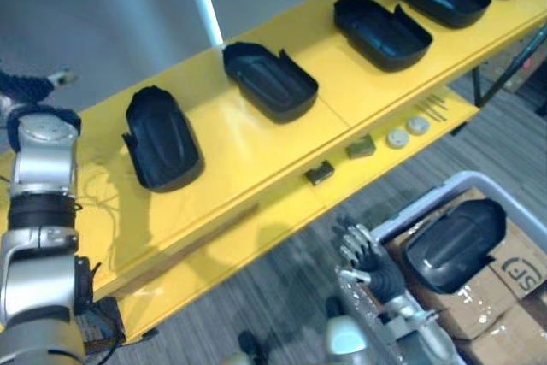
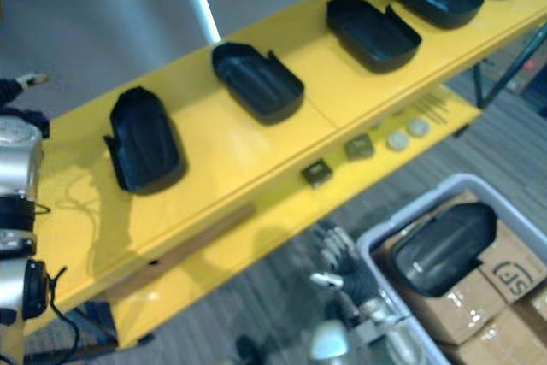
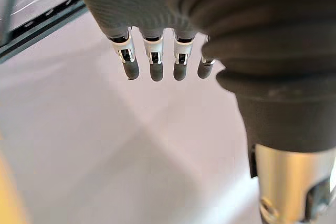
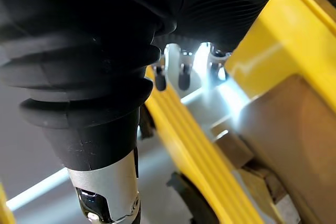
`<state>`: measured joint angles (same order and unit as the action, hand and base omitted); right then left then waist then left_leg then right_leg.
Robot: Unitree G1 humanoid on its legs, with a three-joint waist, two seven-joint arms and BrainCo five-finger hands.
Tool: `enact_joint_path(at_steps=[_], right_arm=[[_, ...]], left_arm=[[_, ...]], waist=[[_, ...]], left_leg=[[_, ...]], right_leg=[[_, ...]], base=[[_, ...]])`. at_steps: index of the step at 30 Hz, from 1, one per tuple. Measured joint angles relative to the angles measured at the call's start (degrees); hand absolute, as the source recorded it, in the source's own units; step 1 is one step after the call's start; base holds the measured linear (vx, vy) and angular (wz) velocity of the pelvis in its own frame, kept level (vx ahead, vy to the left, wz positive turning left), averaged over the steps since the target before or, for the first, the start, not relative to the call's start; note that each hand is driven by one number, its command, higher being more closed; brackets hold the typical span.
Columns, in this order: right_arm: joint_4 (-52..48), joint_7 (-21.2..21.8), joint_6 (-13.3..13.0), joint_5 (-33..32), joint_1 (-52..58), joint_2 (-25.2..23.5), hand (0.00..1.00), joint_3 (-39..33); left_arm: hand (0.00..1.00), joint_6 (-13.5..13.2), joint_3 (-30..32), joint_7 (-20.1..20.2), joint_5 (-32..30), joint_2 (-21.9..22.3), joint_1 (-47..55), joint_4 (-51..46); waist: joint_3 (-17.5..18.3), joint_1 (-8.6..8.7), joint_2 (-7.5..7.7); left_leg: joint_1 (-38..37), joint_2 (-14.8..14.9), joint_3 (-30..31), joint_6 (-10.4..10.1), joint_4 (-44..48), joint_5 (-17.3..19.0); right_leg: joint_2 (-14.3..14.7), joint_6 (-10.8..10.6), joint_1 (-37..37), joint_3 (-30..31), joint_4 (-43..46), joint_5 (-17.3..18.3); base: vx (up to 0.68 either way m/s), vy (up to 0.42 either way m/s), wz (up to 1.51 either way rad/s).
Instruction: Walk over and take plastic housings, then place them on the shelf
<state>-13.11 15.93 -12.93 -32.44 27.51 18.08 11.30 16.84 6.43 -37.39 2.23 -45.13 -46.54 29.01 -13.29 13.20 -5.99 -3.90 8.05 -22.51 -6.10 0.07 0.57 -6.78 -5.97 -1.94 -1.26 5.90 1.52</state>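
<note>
Hanging just beside the pale bin (image 1: 427, 198), the right hand (image 1: 369, 256) is empty, its fingers loosely spread. One black housing (image 1: 453, 245) lies dome-up on cardboard boxes (image 1: 504, 275) inside that bin; five other housings (image 1: 269, 81) sit in a row on the yellow shelf (image 1: 231, 147). The likeliest trouble is the bin's rim, which stands between the hand and the housing: a low reach could catch fingers on it. The smooth, rounded shell may also slip from a shallow grip. The left hand (image 3: 156, 65), fingers straight and holding nothing, is raised by the shelf's left end, so a turn of the body might knock that arm against the shelf.
</note>
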Motion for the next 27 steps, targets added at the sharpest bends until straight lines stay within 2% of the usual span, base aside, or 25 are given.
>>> enact_joint_path(at_steps=[1, 3, 5, 7, 9, 11, 13, 16, 17, 20, 22, 24, 25, 27], right_arm=[[0.0, -0.3, -0.8, 0.0, 0.0, -0.1, 0.00, 0.0], [-0.3, -2.7, -4.7, 1.2, -0.5, -1.4, 0.00, -0.9], [-2.2, -4.5, -6.1, 2.1, -1.3, -2.5, 0.00, -2.1], [-6.8, -7.9, -9.5, 4.0, -2.6, -4.0, 0.00, -4.3], [-10.4, -11.3, -11.9, 4.8, -4.5, -4.5, 0.00, -6.2], [-12.0, -15.0, -14.3, 6.5, -6.8, -4.7, 0.00, -9.0], [-12.8, -19.3, -16.0, 6.9, -9.6, -5.3, 0.00, -12.6], [-12.8, -21.3, -15.9, 8.2, -12.4, -6.0, 0.00, -14.4], [-12.8, -21.2, -15.8, 8.7, -13.5, -6.4, 0.00, -14.5], [-12.6, -21.0, -13.5, 9.1, -16.5, -6.9, 0.00, -14.5], [-11.8, -21.0, -12.0, 9.8, -17.7, -6.9, 0.00, -14.5], [-8.4, -21.5, -10.1, 11.4, -19.1, -6.9, 0.00, -13.2], [-7.7, -21.7, -9.5, 11.4, -19.2, -7.0, 0.00, -13.0], [-4.6, -22.4, -8.4, 11.3, -19.5, -7.2, 0.00, -11.5]], left_arm=[[0.00, -1.1, 0.1, -0.8, 0.1, 0.0, 0.0, -0.6], [0.00, -5.7, 0.4, -3.1, 0.2, 0.0, 0.4, -3.8], [0.00, -8.5, 1.5, -3.7, 0.3, 0.0, 2.0, -7.8], [0.00, -11.9, 4.4, -4.1, 0.3, 0.2, 6.3, -16.9], [0.00, -13.3, 7.7, -4.1, 0.3, 1.1, 12.4, -25.6], [0.00, -14.4, 11.4, -3.7, 0.3, 3.8, 19.9, -33.3], [0.00, -15.4, 16.1, -2.7, 0.2, 10.5, 31.3, -42.2], [0.00, -15.5, 19.7, -1.7, -0.1, 16.8, 42.2, -48.3], [0.00, -15.6, 21.0, -1.2, -0.1, 19.8, 46.8, -50.0], [0.00, -15.7, 23.9, 0.8, -0.1, 26.2, 55.5, -50.8], [0.00, -15.9, 24.8, 2.4, 0.2, 28.9, 59.3, -50.5], [0.00, -17.7, 24.9, 4.0, 1.3, 32.3, 63.0, -47.8], [0.00, -17.7, 24.8, 4.3, 1.8, 33.2, 63.5, -46.8], [0.00, -19.3, 24.8, 4.2, 3.6, 36.1, 65.6, -40.5]], waist=[[0.3, -0.02, -0.13], [1.9, -0.04, -0.44], [2.9, 0.02, -0.65], [4.0, 0.04, -0.58], [4.6, -0.28, -0.46], [5.9, -1.93, -0.30], [7.8, -4.76, 0.33], [9.2, -7.12, 1.84], [9.8, -8.61, 2.55], [10.5, -11.93, 3.71], [10.7, -12.84, 3.95], [10.8, -13.47, 4.20], [10.8, -13.78, 4.16], [10.8, -14.38, 4.02]], left_leg=[[0.0, -0.1, 0.0, 0.0, -0.1, -0.1], [-0.1, -0.6, 0.2, 0.1, -1.2, -0.7], [-0.2, -0.7, 0.5, 0.1, -1.8, -1.0], [-0.1, -0.7, 1.7, 0.1, -1.9, -1.3], [-0.6, -0.7, 3.3, 0.0, -2.5, -1.6], [-1.0, -0.7, 4.7, -0.1, -2.8, -1.8], [-1.0, -0.7, 7.2, -0.2, -3.2, -2.3], [-0.7, -0.8, 9.8, -0.4, -3.9, -3.0], [-0.1, -0.9, 11.1, -0.5, -4.0, -3.1], [0.5, -1.4, 13.4, -0.4, -4.6, -3.9], [1.4, -1.8, 14.6, -0.2, -4.6, -4.3], [2.0, -2.2, 15.8, -0.1, -4.6, -4.6], [2.1, -2.2, 15.9, -0.1, -4.7, -4.7], [2.1, -2.3, 16.0, -0.1, -4.7, -4.7]], right_leg=[[0.0, 0.0, 0.0, 0.0, 0.0, 0.0], [0.0, 0.0, 0.0, -0.3, -0.3, 0.0], [0.0, -0.1, 0.0, -0.6, -0.4, -0.1], [-0.1, -0.1, 0.9, -1.9, -0.5, 0.0], [-0.2, -0.1, 2.5, -3.5, -1.0, 0.1], [-0.1, -0.1, 3.8, -4.9, -1.8, 0.1], [-0.1, -0.1, 5.7, -7.4, -2.9, 0.3], [-0.1, 0.0, 7.2, -10.2, -4.1, 0.4], [-0.1, 0.0, 7.6, -11.6, -4.5, 0.4], [-0.4, -0.2, 8.2, -13.7, -4.8, 0.6], [-0.6, -0.2, 8.2, -14.9, -4.8, 0.6], [-0.9, -0.2, 8.2, -16.0, -4.8, 0.6], [-0.9, -0.2, 8.3, -16.0, -4.7, 0.6], [-1.0, -0.2, 8.3, -16.1, -4.8, 0.7]], base=[[-0.01, -0.018, 0.06], [-0.01, -0.005, 0.06], [0.01, -0.002, 0.08], [0.01, -0.009, 0.21], [0.00, -0.019, 0.37], [0.02, -0.028, 0.41], [0.02, -0.029, 0.53], [-0.01, -0.025, 0.53], [-0.03, -0.028, 0.54], [-0.03, -0.008, 0.45], [-0.02, 0.010, 0.30], [-0.01, 0.009, 0.22], [-0.01, 0.006, 0.15], [0.00, 0.002, 0.02]])
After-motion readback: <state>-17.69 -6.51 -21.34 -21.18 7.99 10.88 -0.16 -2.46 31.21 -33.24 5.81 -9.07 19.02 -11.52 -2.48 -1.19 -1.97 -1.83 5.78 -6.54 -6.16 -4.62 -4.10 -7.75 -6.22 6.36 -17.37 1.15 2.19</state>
